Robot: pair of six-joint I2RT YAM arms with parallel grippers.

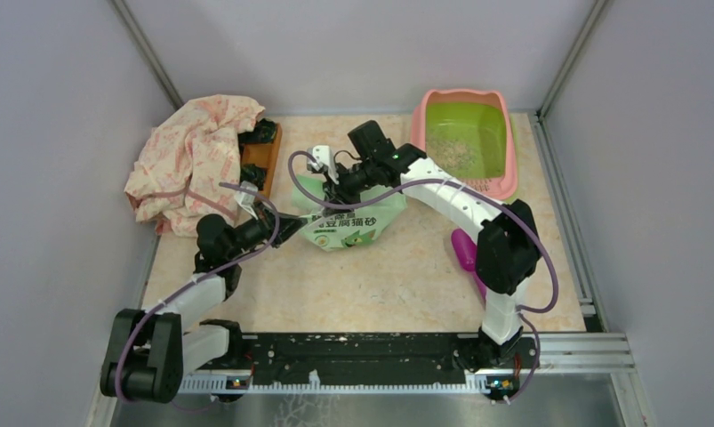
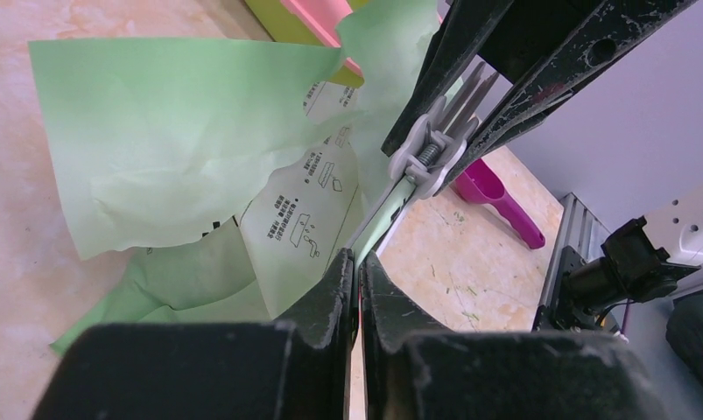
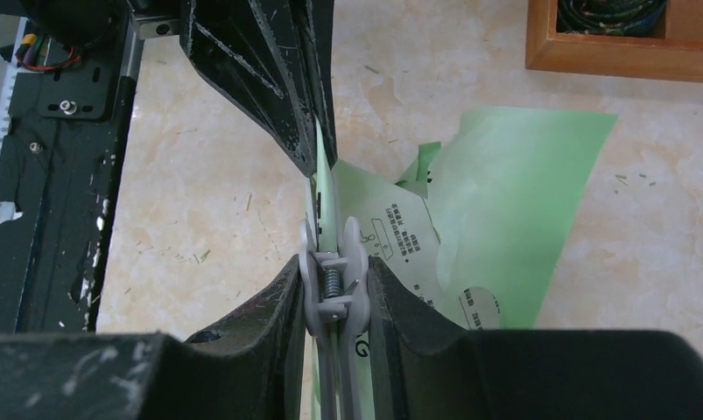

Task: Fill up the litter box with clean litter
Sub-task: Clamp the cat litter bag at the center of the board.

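Opening step: left end effector (image 2: 358, 280), nearly closed, pinches the light green printed bag (image 1: 348, 227) by its edge, right end effector (image 3: 334, 297) squeezes its grey spring clip (image 3: 333, 262), which must next be pulled free; pink-rimmed green plastic litter box (image 1: 510, 156) sits at the bench (image 1: 397, 276) far right corner

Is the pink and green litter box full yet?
Not full: the pink-rimmed plastic litter box holds only a thin scatter of beige granules.

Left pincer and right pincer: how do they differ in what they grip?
The left pincer pinches the bare edge of the green bag; the right pincer squeezes a grey spring clip on it. The left pincer's jaws nearly touch; the right pincer's stand wider, with the clip between. Both hold the same bag.
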